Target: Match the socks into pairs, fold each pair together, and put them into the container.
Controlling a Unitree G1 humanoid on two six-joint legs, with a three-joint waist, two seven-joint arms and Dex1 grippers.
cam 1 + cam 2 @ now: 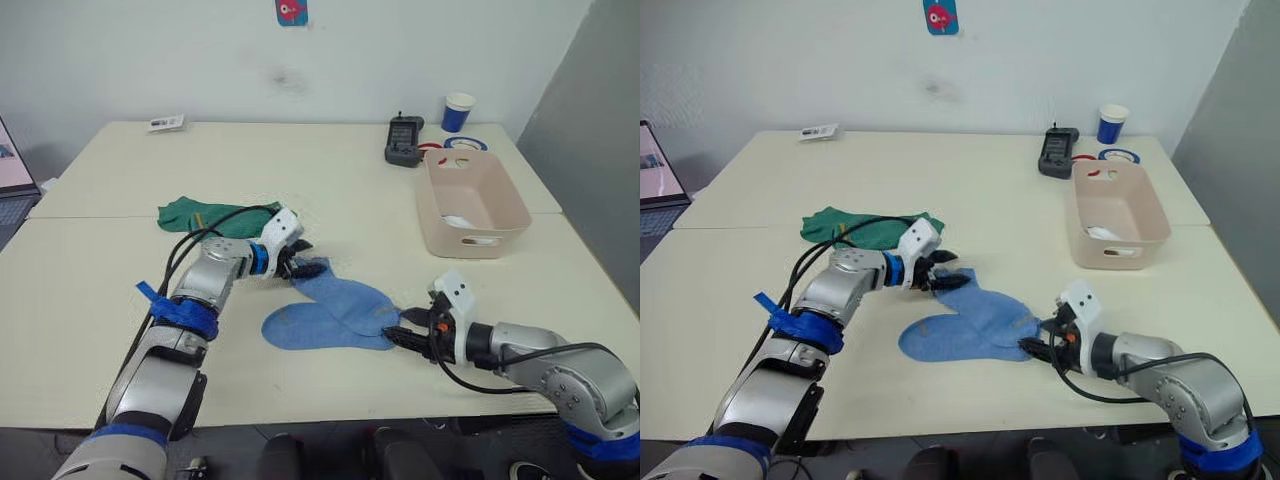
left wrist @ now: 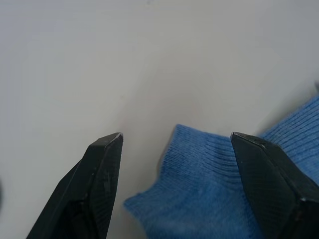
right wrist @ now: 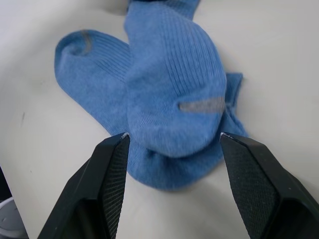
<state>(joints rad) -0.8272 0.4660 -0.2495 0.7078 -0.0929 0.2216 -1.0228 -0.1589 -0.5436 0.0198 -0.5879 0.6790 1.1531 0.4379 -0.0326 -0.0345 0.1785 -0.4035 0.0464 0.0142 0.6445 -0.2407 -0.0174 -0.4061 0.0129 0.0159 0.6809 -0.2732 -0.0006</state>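
Both sets of jaws stand wide apart, each at one end of the light blue socks, which lie crossed one over the other on the cream table near its front edge. At the far-left end of the blue pair, the left gripper has its black fingers spread to either side of a ribbed cuff, gripping nothing; the wrist view shows the cuff lying between the tips with bare table beyond. At the near-right end, the right gripper is low over the table with its fingers open around the rounded toe of the upper sock, which carries a short grey mark; the lower sock's toe, with a similar mark, points left, away from it. Behind the left gripper, a pair of dark green socks lies flat on the table, with a black cable draped across it. Well to the right and farther back stands the beige-pink container, with something white lying in its bottom. Beyond the container are a black handheld device, a blue-and-white paper cup and a roll of blue tape; a small card lies at the far left of the table.
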